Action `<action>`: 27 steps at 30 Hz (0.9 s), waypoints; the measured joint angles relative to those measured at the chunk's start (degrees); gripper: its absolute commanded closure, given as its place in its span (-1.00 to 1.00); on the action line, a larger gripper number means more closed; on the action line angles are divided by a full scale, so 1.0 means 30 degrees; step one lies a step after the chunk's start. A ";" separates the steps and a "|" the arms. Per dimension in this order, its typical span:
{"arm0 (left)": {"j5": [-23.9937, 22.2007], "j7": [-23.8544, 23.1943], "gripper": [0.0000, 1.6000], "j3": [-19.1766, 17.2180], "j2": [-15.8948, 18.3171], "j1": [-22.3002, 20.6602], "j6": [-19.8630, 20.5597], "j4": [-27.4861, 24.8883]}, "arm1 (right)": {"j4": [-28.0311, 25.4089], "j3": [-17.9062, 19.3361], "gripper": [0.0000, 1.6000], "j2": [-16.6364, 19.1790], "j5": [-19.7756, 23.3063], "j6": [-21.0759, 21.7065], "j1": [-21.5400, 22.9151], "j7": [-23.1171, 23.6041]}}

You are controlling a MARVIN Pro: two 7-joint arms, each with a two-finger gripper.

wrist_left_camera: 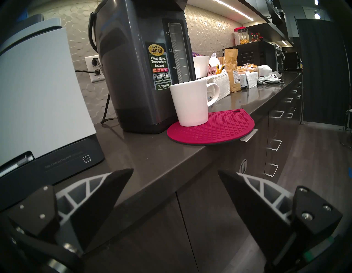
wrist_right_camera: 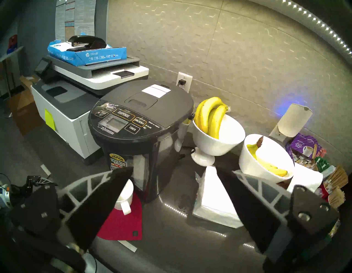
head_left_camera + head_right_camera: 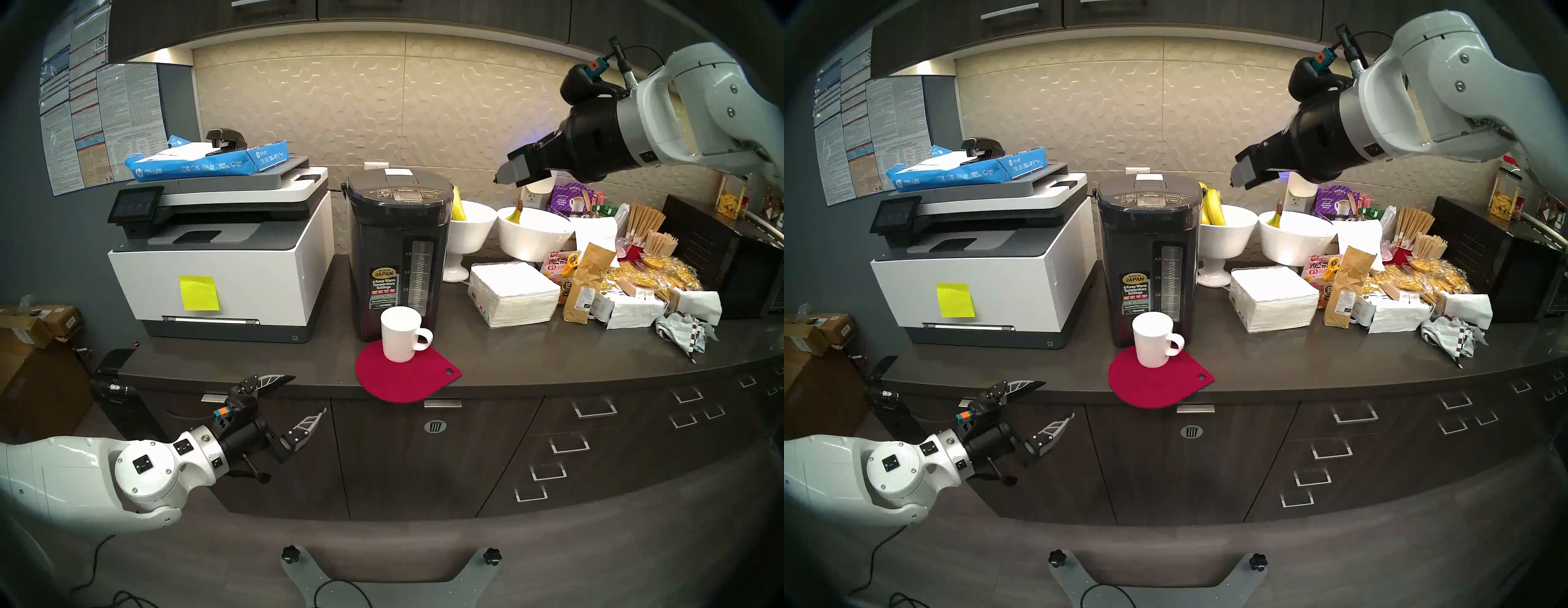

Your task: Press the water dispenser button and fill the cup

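Head stereo left view first: the left pincer (image 3: 306,394) waits below the bench (image 3: 551,352) edge with its jaws spread wide and nothing between them. Up and slightly to the left of it, the printer (image 3: 220,263) stands on the bench, well clear.

To the right of that pincer, and above it, the cup (image 3: 400,334) sits upright on the red mat (image 3: 403,375), touching or just short of the water dispenser (image 3: 396,259) front. Whether its mouth lies directly under the spout cannot be told; if it is off, hot water could miss the rim and run over the mat, which overhangs the bench edge.

The button (image 2: 123,114) lies on the dispenser's top panel, down and to the left of the right pincer (image 3: 524,176), which hangs high above the bench, jaws apart and empty, well short of the panel. In the right wrist view the smaller UNLOCK button (image 2: 140,121) sits just beside it, with other small keys close around. A wide, open pincer coming down could land a fingertip on a neighbour instead, or bridge two keys. If the pot needs unlocking first, pressing the middle key alone may give no water.

Below the right pincer stand the banana bowl (image 3: 469,231) and the napkin stack (image 3: 513,293); a low sweep toward the panel could clip the bowl.
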 measured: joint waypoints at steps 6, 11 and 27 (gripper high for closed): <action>-0.0003 0.0003 -1.00 0.0022 0.0001 -0.0017 0.0000 0.0001 | 0.0167 0.0320 -1.00 -0.0961 0.1086 0.0620 -0.0001 -0.0377; -0.0003 0.0006 -1.00 0.0042 0.0001 -0.0033 0.0000 0.0001 | 0.0169 0.0603 -1.00 -0.1507 0.1697 0.1101 0.0094 -0.0686; -0.0010 0.0014 -1.00 0.0091 0.0007 -0.0076 0.0000 0.0005 | 0.0885 0.1493 1.00 -0.2592 0.2067 0.0709 -0.0037 -0.0857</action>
